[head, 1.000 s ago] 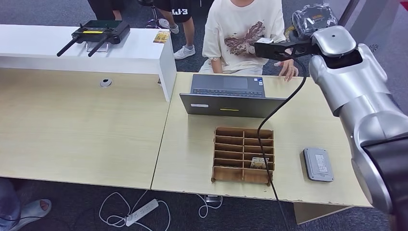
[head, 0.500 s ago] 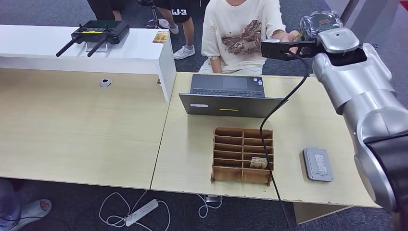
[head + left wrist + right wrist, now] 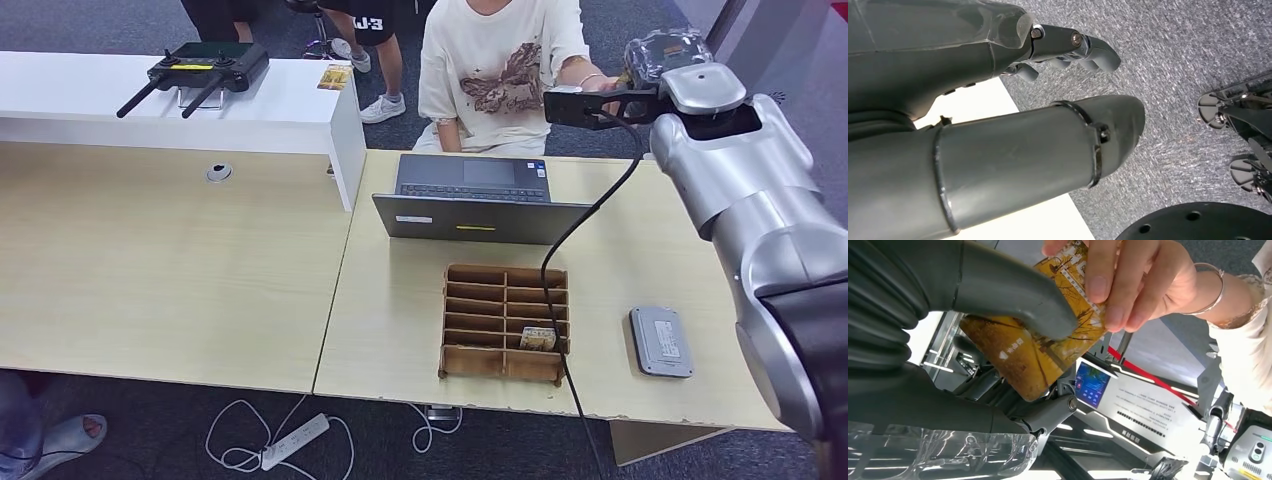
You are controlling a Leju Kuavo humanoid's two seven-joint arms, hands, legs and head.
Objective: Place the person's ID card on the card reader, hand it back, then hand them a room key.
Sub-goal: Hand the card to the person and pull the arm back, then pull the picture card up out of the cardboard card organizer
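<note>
Right arm has come down a little over the last second; the person's hand (image 3: 1128, 282), low at the counter (image 3: 640, 250) edge a second ago, has risen to meet it at upper right of the head view. In the right wrist view the right robot hand (image 3: 1013, 335) pinches the card (image 3: 1043, 340) under its thumb while the person's fingers grip the card's far end. So both hold it now: a handover in progress. I can't tell whether it's the ID coming in or going back, or the room key.

Card: thin, rigid, glossy yellow-brown print, rounded corners. Reader (image 3: 661, 341): flat grey slab, lower right of the counter, nothing on it. Tray (image 3: 506, 322): brown slotted organizer, one small card-like item in a lower right slot. Laptop (image 3: 480, 200) open behind it. Counter is pale wood laminate.

Left robot hand (image 3: 1048, 115) hangs over grey carpet, fingers loosely apart, holding nothing.
</note>
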